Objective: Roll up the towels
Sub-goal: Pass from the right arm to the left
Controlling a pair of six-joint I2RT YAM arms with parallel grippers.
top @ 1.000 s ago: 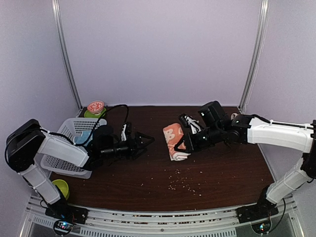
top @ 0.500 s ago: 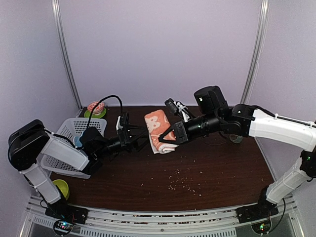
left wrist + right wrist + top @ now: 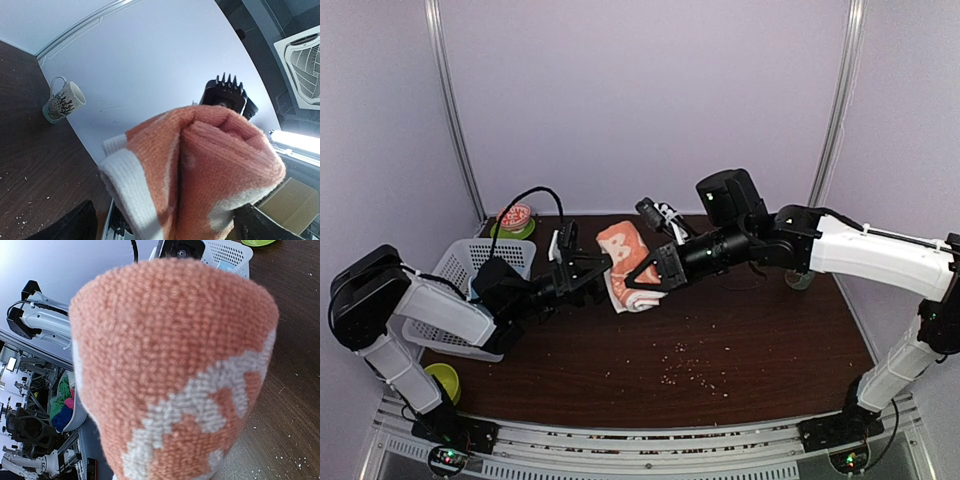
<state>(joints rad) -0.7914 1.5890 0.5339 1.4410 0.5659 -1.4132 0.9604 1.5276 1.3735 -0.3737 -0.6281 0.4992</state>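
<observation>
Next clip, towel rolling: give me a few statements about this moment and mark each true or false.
1. The right gripper has its jaws closed on the rolled orange-and-cream towel and holds it above the table. True.
2. The left gripper has its jaws shut. False: they stand wide open, close beside the towel.
3. The towel lies inside the white basket. False: it is in the air to the right of the basket.
4. A mug stands upright on the table. True.
</observation>
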